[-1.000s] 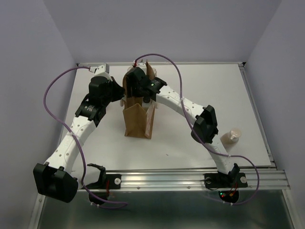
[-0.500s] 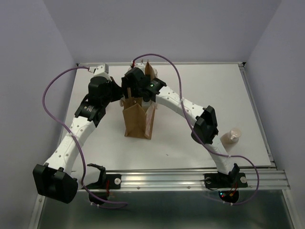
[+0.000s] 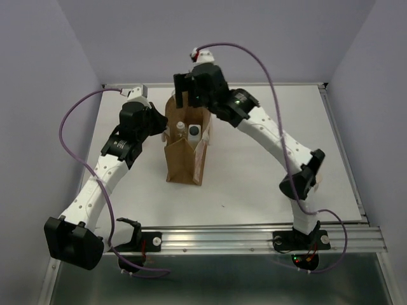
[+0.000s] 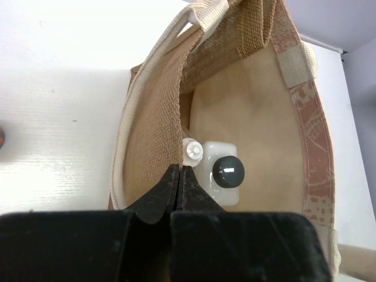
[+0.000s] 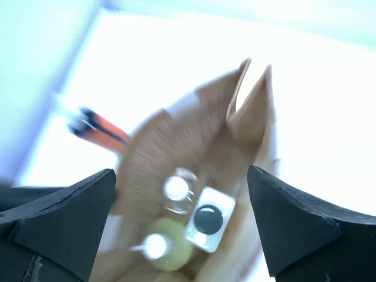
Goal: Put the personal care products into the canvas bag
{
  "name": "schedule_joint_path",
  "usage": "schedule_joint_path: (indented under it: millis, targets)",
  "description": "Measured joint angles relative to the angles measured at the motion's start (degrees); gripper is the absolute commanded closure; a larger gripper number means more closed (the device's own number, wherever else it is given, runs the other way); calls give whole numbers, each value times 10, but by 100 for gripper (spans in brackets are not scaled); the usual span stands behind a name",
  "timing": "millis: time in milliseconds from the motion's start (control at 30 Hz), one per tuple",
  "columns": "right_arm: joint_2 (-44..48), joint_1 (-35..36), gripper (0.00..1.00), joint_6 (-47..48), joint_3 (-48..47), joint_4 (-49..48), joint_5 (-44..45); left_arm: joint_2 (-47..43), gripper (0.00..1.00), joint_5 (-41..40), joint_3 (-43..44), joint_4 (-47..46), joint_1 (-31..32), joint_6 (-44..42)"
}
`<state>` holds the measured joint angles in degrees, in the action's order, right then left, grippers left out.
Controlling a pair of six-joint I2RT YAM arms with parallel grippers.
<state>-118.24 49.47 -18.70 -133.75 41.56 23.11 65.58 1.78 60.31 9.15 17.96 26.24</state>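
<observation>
Tall brown bag (image 3: 184,162) of coarse weave, with flat white webbing handles and a pinkish-red print down one side; upright in the middle of the smooth white table (image 3: 267,127). Left gripper (image 4: 180,176) clamped on the bag's left wall at the rim, jaws pressed flat together over the fabric. Right gripper (image 5: 180,171) above the bag's mouth, spread wide, grasping nothing. Inside, at the bottom: square clear bottle (image 4: 226,173) with ribbed black cap, touching a rounder white-capped bottle (image 4: 192,151); beside them a yellow-green bottle (image 5: 167,249) (blurred in the right wrist view).
</observation>
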Motion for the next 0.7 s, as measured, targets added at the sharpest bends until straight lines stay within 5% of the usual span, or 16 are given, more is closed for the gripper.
schedule_joint_path:
  millis: [333,533,700]
  targets:
    - [261,-33,0,14,38,-70,44,0,100,-19,0,1,0,2]
    - [367,-78,0,-50,203,49,147,-1,100,-22,-3,0,0,2]
    - [449,-196,0,-178,356,247,186,-2,100,-20,-3,-1,0,2]
